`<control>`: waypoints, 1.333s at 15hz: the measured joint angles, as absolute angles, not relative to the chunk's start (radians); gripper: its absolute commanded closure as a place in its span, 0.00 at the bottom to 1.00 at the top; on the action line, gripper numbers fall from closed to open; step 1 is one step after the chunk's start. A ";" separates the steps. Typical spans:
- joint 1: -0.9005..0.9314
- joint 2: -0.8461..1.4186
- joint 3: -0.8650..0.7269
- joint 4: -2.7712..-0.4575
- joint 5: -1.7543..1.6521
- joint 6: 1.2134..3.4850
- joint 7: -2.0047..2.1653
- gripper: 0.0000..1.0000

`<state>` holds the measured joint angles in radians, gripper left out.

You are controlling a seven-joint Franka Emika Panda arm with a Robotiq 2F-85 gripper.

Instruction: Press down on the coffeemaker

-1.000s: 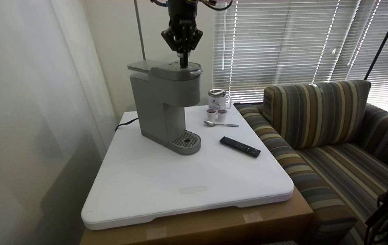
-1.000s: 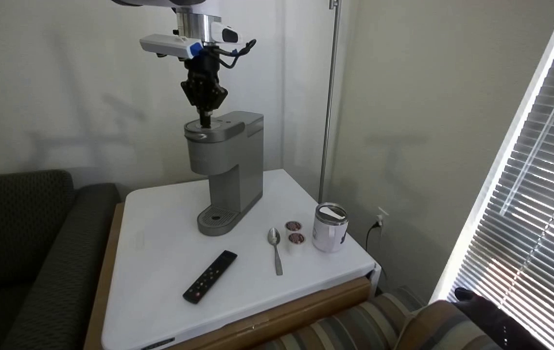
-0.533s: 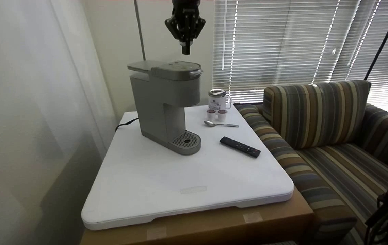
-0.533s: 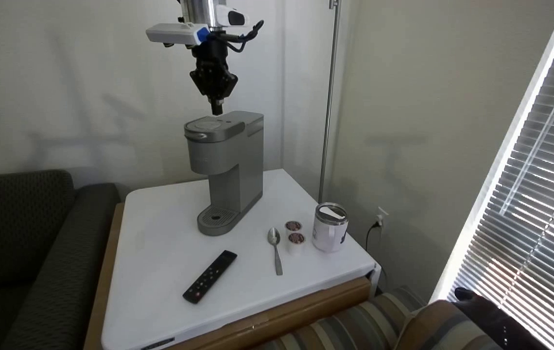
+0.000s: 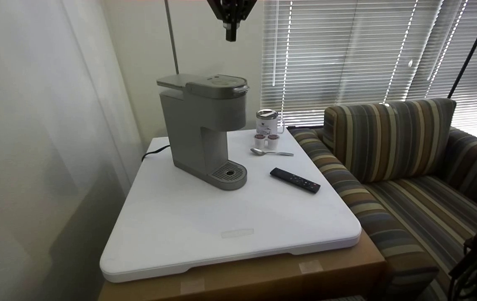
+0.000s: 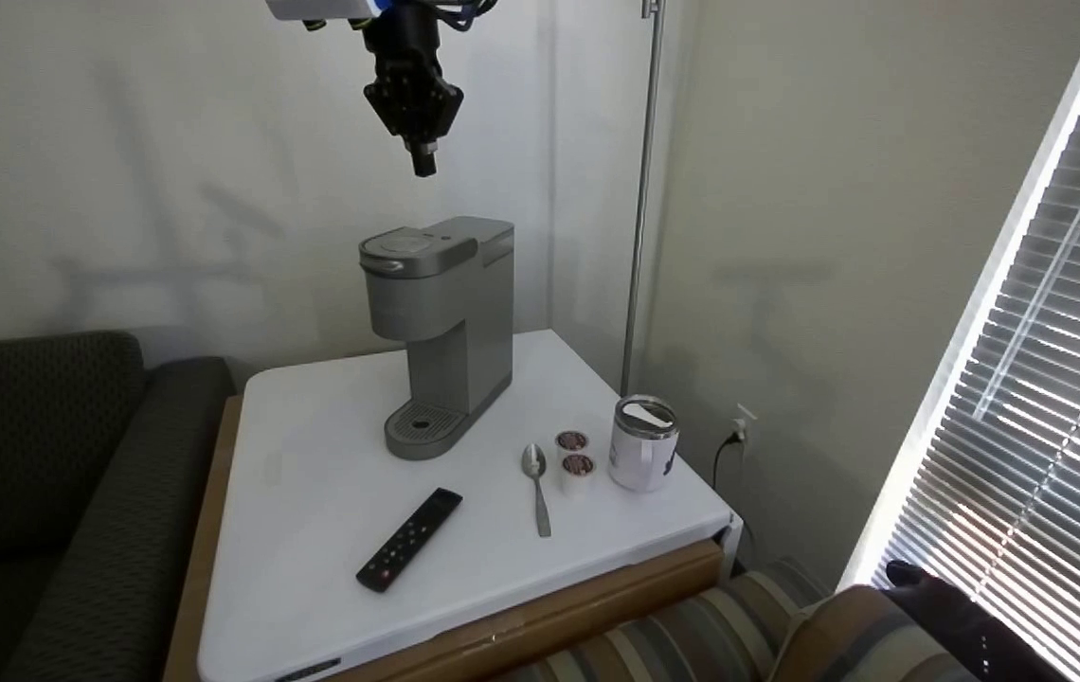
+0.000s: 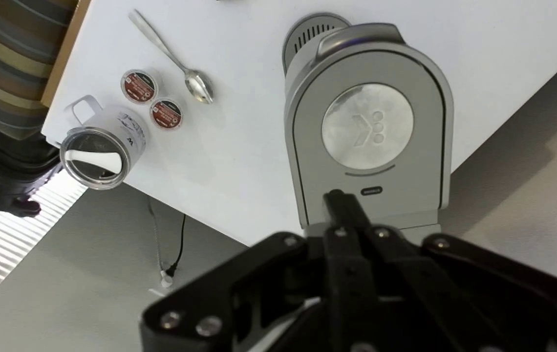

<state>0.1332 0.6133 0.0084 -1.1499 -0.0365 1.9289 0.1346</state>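
Observation:
The coffeemaker (image 5: 205, 121) is a tall boxy grey machine standing upright on the white tabletop. In both exterior views its top lid (image 6: 407, 244) lies flat and shut. My gripper (image 5: 231, 37) hangs above the machine's head, pointing down, with a clear gap to the lid. It also shows in an exterior view (image 6: 423, 169) and in the wrist view (image 7: 344, 203). Its fingers are together with nothing between them. In the wrist view the round shiny plate (image 7: 368, 126) on the lid is fully visible, and the fingertips overlap the rear part of the top.
A black remote (image 6: 409, 540), a spoon (image 6: 537, 488), two small pods (image 6: 578, 469) and a white lidded mug (image 6: 644, 445) sit on the tabletop (image 5: 180, 225). A thin metal pole (image 6: 644, 208) stands behind. A striped chair (image 5: 389, 146) adjoins the table.
A second ago my fingertips were down at the round plate on the lid. The gripper has risen well above the machine and shifted slightly toward its rear. The coffeemaker has not visibly moved.

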 measured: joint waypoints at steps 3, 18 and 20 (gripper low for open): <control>0.133 0.589 0.007 -1.174 -0.037 1.934 0.133 0.74; 0.133 0.544 0.009 -1.262 -0.036 1.971 0.133 0.00; 0.133 0.537 0.011 -1.273 -0.036 1.971 0.133 0.00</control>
